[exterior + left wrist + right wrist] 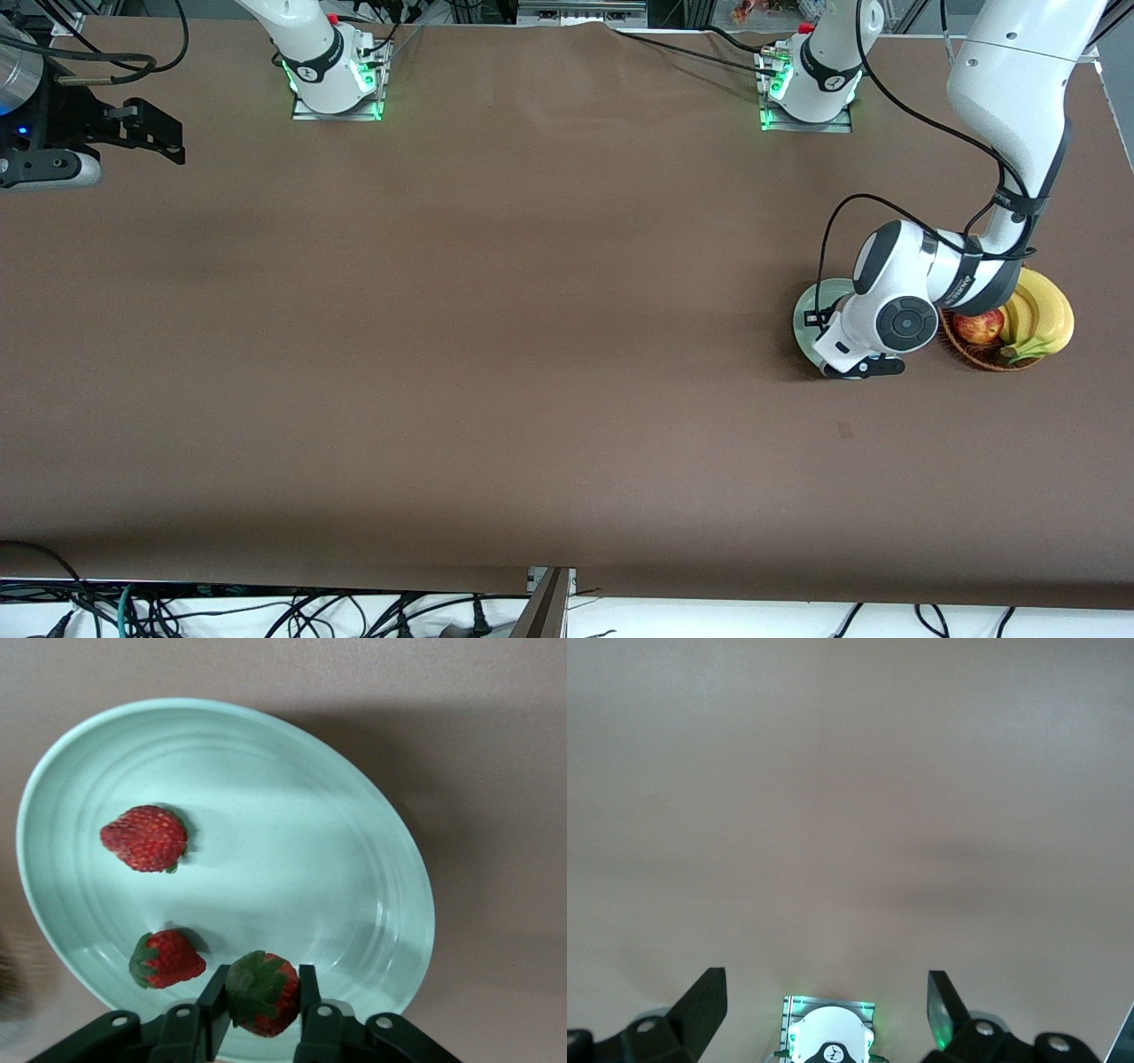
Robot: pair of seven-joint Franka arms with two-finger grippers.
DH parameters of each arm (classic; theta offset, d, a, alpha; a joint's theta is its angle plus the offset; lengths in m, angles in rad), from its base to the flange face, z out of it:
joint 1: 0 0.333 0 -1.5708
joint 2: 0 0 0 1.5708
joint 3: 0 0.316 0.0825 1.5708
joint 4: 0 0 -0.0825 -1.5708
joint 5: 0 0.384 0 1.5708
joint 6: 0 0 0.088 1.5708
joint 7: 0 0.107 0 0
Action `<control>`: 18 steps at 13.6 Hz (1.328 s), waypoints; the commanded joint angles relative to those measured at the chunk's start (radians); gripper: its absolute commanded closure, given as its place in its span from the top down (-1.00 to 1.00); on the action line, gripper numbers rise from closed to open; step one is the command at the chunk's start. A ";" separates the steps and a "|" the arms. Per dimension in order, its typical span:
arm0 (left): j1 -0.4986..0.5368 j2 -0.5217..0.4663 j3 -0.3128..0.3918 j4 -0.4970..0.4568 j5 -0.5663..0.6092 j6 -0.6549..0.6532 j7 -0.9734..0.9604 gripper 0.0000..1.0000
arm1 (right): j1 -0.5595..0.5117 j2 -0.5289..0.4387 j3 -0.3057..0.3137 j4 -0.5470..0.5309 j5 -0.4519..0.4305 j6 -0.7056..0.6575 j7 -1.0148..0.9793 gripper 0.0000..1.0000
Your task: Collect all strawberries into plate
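A pale mint-green plate sits on the brown table toward the left arm's end, just beside a wicker basket that holds a red apple and bananas. In the left wrist view, two strawberries lie on the plate: one strawberry near the middle and a second strawberry close to the rim. The left gripper hangs low over the plate's edge, its fingers opening around the third strawberry, green cap turned up toward the camera. The berry appears to be above the plate's rim and just being released. The right gripper waits over bare table at the right arm's end, its fingers wide apart and holding nothing. By this view, the task looks nearly finished: two berries are in place, and only finishing the release of the third onto the plate seems to remain.
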 commanded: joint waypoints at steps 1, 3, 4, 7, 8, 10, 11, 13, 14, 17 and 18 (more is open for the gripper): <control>0.017 -0.006 -0.017 0.008 0.023 -0.003 0.011 1.00 | -0.007 0.011 0.006 0.028 -0.016 -0.007 -0.010 1.00; 0.020 -0.032 -0.018 0.020 0.020 -0.029 0.011 1.00 | -0.006 0.011 0.008 0.028 -0.016 -0.003 -0.009 1.00; 0.020 -0.056 -0.021 0.031 0.010 -0.055 0.015 1.00 | -0.006 0.011 0.008 0.028 -0.016 -0.002 -0.010 1.00; 0.020 -0.168 -0.061 0.093 -0.001 -0.222 0.040 1.00 | -0.004 0.011 0.009 0.028 -0.016 0.000 -0.009 1.00; 0.020 -0.219 -0.064 0.130 -0.013 -0.271 0.100 1.00 | -0.004 0.015 0.009 0.028 -0.016 -0.002 -0.010 1.00; 0.033 -0.268 -0.060 0.233 -0.090 -0.358 0.262 1.00 | -0.004 0.017 0.009 0.034 -0.016 -0.002 -0.010 1.00; 0.045 -0.271 -0.058 0.302 -0.111 -0.423 0.304 1.00 | -0.004 0.023 0.008 0.039 -0.014 -0.005 -0.010 1.00; 0.060 -0.275 -0.064 0.450 -0.119 -0.549 0.324 1.00 | -0.004 0.023 0.008 0.040 -0.016 -0.003 -0.010 1.00; 0.060 -0.275 -0.067 0.510 -0.127 -0.590 0.341 1.00 | -0.004 0.023 0.008 0.040 -0.016 -0.003 -0.010 1.00; 0.051 -0.404 -0.019 0.469 -0.225 -0.582 0.427 1.00 | -0.004 0.025 0.008 0.040 -0.016 -0.003 -0.010 1.00; 0.001 -0.475 0.056 0.383 -0.228 -0.537 0.436 1.00 | -0.004 0.025 0.008 0.040 -0.016 -0.003 -0.010 1.00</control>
